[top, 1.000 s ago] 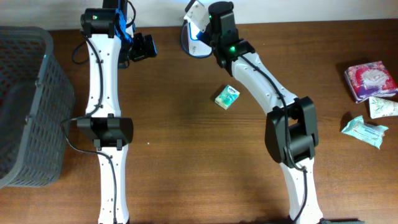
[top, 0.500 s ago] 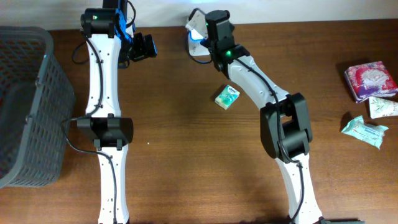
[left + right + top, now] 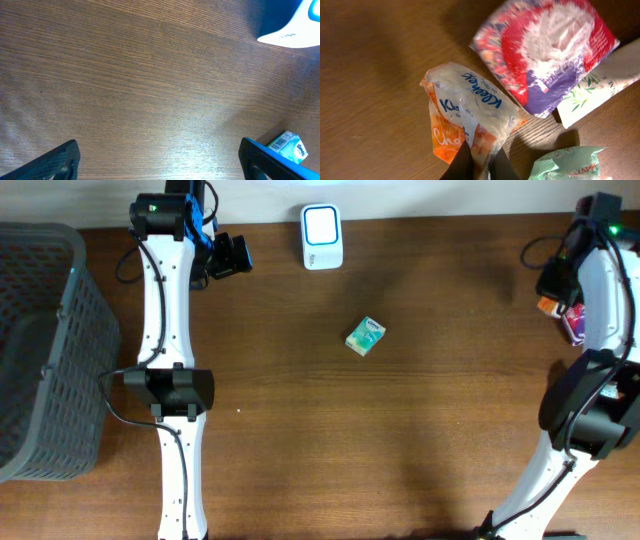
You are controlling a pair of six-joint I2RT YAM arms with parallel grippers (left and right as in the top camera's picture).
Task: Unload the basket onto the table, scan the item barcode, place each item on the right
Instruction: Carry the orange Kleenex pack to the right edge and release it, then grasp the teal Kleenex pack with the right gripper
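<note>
Far left, you've got the grey mesh plastic basket (image 3: 40,350) sitting at the edge of the brown wooden table (image 3: 300,440). Next along is your left gripper (image 3: 160,164), jaws spread wide and holding nothing, hanging over bare wood at the far side. In its wrist view, both dark fingers (image 3: 57,160) sit at the bottom corners.

Moving right, the white barcode scanner with the blue-edged window (image 3: 322,238) stands at the far edge, alone, well apart from either arm. Nearer you and a little right of it lies the small green-and-white plastic tissue pack, tilted on the wood, nothing touching it.

Now all the way to the right edge: your right gripper (image 3: 481,165) is pinched tight on the orange-and-white plastic Kleenex tissue pack (image 3: 470,115), gripping its crinkled lower end. That pack is far from the scanner; it is lifted off the table. Just right of it lies the red, purple and white soft pack (image 3: 545,55), then the white pack with green leaf print (image 3: 600,85) touching that one, and near it the pale green plastic pack (image 3: 565,165).
</note>
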